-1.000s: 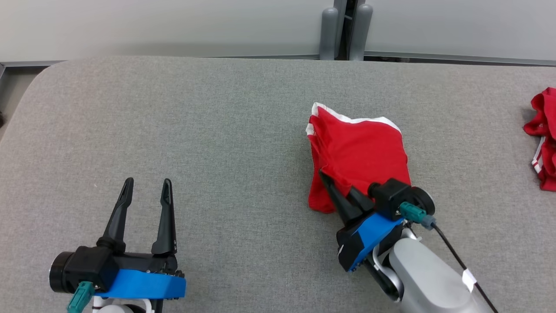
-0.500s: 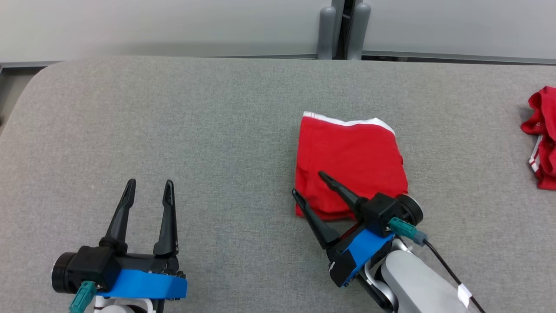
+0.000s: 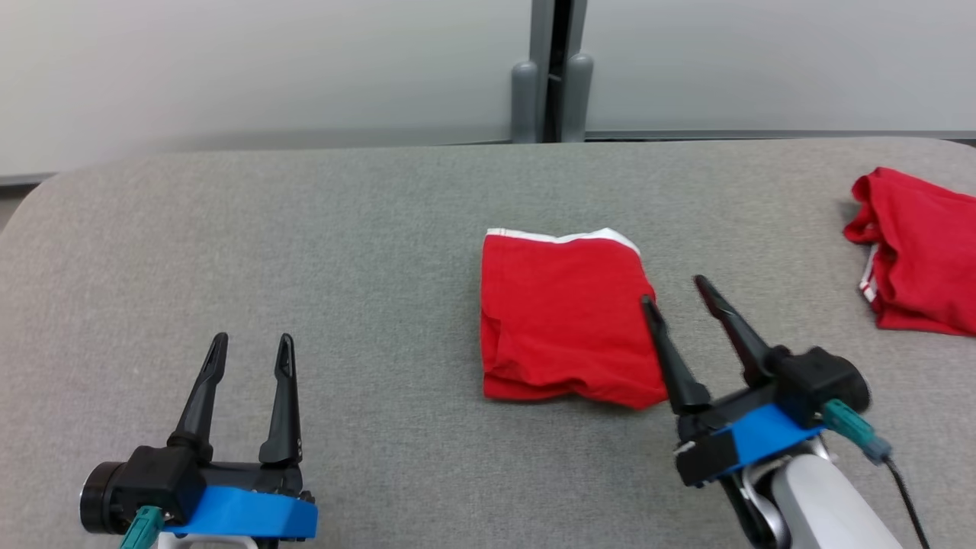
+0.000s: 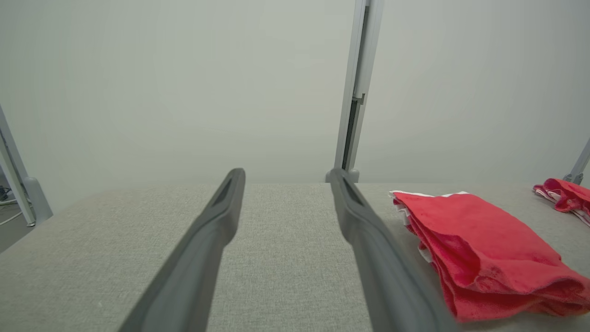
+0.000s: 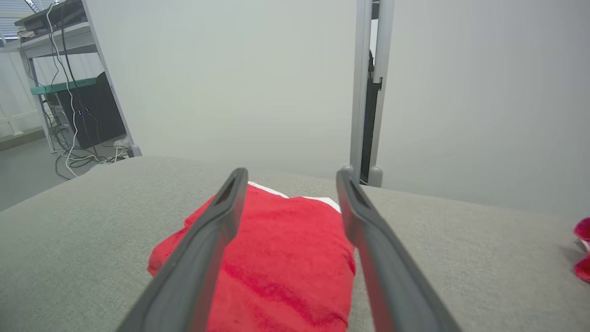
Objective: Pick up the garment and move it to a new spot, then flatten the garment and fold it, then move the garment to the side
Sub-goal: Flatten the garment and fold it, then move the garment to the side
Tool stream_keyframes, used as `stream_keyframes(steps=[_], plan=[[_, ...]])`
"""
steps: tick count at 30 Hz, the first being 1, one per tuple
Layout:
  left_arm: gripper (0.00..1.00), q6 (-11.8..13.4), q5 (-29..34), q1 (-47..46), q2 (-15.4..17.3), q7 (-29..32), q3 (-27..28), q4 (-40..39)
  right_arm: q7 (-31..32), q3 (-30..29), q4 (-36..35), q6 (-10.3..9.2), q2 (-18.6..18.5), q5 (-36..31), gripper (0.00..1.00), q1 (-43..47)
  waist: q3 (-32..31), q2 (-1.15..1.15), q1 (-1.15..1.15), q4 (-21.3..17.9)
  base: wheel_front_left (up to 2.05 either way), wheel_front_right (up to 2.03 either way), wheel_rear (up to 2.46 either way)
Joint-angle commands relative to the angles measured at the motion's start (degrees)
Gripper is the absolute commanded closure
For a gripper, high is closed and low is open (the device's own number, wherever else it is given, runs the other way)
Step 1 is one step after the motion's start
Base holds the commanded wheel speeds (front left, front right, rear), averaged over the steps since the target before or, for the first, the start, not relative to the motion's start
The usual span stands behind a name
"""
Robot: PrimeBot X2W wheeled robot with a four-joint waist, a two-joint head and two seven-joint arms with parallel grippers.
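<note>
My left gripper [image 3: 252, 343] sits at the near left. Its two dark fingers [image 3: 200, 396] point straight toward the far side, spread apart and empty. My right gripper [image 3: 673, 291] is at the near right and leans a little leftward as it reaches away from me. Its jaws are spread just as wide and hold nothing, and its right finger reaches farther than its left. Behind it the blue wrist bracket [image 3: 762, 438] sits tilted, and my pale forearm [image 3: 820, 503] comes up from the near right corner.
</note>
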Motion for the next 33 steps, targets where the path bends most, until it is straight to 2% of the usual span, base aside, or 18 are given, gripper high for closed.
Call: stream_keyframes(steps=[1,2,5,15,25,33], plan=[[0.0,-0.17,0.28,0.74,0.19,-0.16,0.45,0.16,0.0,-1.61,-0.81,-0.03,0.41,-0.39,0.0,1.84,-1.05,0.0,0.0,-1.14,0.0,0.0,0.0],[0.0,-0.21,0.84,1.25,0.19,-0.15,0.93,0.28,0.0,-4.81,-2.07,-0.03,0.83,-1.21,0.0,3.74,-1.82,0.0,0.0,-1.97,0.0,0.0,0.0],[0.0,-0.35,1.54,2.28,0.19,-0.15,1.97,0.23,-0.01,-8.46,-3.89,-0.03,1.6,-2.33,0.0,6.48,-2.88,0.0,0.0,-3.26,0.0,0.0,0.0],[0.0,-0.62,3.05,4.83,0.2,-0.16,4.17,0.11,0.0,-16.0,-7.31,-0.03,3.76,-4.81,0.0,13.28,-4.74,0.0,0.0,-5.12,0.0,0.0,0.0],[0.0,0.35,4.14,7.7,0.2,-0.16,5.37,0.22,0.0,-17.27,-9.11,-0.03,5.72,-6.13,0.0,17.57,-6.77,0.0,0.0,-5.07,0.0,0.0,0.0],[0.0,0.74,3.98,8.5,0.19,-0.16,5.11,0.42,0.0,-16.55,-7.97,-0.03,6.54,-5.95,0.0,19.28,-7.49,0.0,0.0,-4.33,0.0,0.0,0.0]])
